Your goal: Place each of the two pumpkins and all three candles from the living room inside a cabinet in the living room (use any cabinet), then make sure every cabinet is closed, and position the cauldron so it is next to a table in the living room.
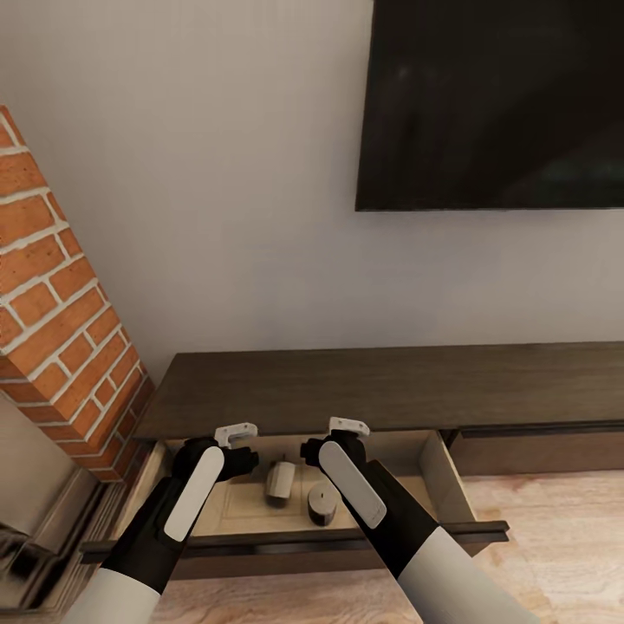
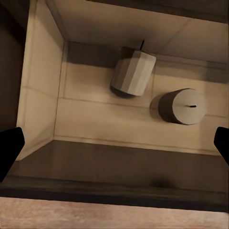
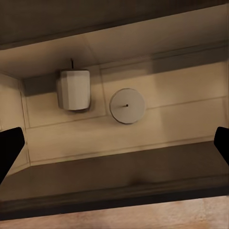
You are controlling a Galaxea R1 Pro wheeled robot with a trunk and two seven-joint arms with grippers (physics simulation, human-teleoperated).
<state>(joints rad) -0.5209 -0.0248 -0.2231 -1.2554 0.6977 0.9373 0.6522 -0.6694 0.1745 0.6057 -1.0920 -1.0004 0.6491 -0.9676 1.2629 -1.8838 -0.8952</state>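
Two candles already lie in the drawer [image 1: 451,485] pulled out of the cabinet [image 1: 381,381], which runs along the wall from the brick fireplace [image 1: 61,329] and under the TV [image 1: 494,104]. The tipped candle [image 1: 280,479] is on its side, faceted, pale beige, wick pointing toward the drawer's back wall. Just beside it, on the side away from the fireplace and nearer the drawer front, the upright candle [image 1: 322,503] stands on end: a stubby round cylinder with a flat top and a short dark wick. The two look close but apart.

Expect both to be light, stiff and rather smooth. If you must move one, pinch it across the body, never by the wick; the tipped one will probably roll if nudged.

Your left gripper [image 1: 236,431] hovers over the fireplace end of the drawer and your right gripper [image 1: 348,425] over its middle. Both have their fingers spread wide and carry nothing; the wrist views show dark fingertips far apart at each edge.

Judging by the contents, one candle and both pumpkins remain to be fetched, and the drawer is not yet shut.
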